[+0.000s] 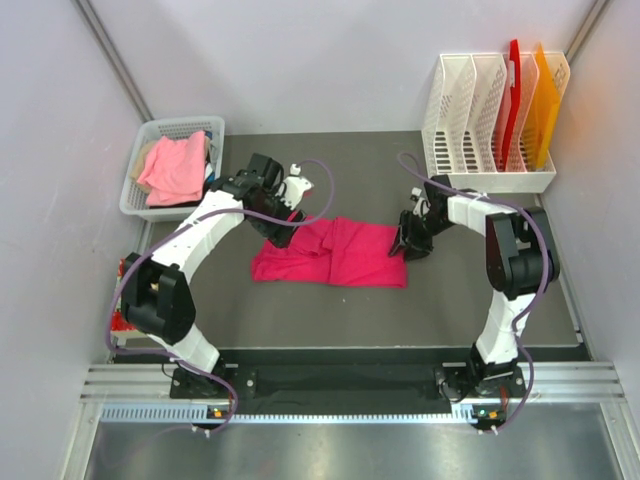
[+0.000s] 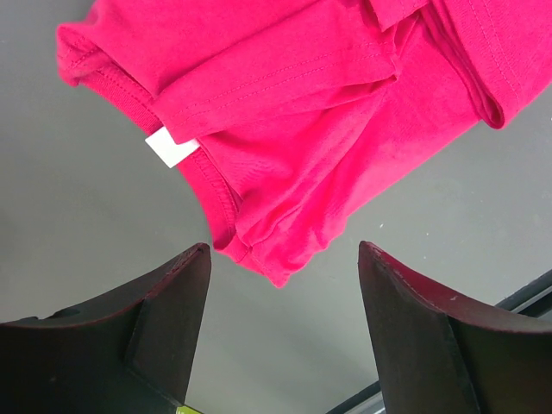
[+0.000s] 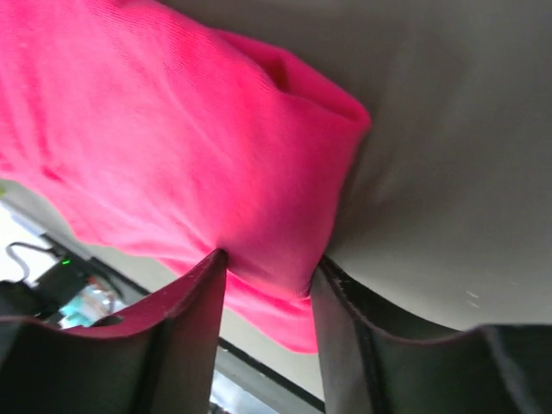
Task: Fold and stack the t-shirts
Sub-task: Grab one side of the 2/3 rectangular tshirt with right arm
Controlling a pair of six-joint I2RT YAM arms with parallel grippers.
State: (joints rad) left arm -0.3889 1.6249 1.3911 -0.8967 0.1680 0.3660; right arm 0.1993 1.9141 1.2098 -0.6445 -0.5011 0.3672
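The magenta-pink t-shirt (image 1: pixel 335 252) lies partly folded and bunched in the middle of the dark table. My left gripper (image 1: pixel 277 233) hovers open over its upper left edge. In the left wrist view the shirt (image 2: pixel 293 112) shows its neck hem and a white label (image 2: pixel 170 147), and a cloth corner lies just ahead of the open, empty left gripper (image 2: pixel 285 250). My right gripper (image 1: pixel 405 245) is at the shirt's right edge. In the right wrist view the right gripper (image 3: pixel 269 260) is closing on a fold of the shirt (image 3: pixel 172 147). The salmon-pink t-shirt (image 1: pixel 172 168) lies crumpled in the basket.
A white plastic basket (image 1: pixel 137 196) stands at the back left. A white file rack (image 1: pixel 490 180) with red and orange folders stands at the back right. Grey walls close in on both sides, and a metal rail (image 1: pixel 340 385) runs along the near edge.
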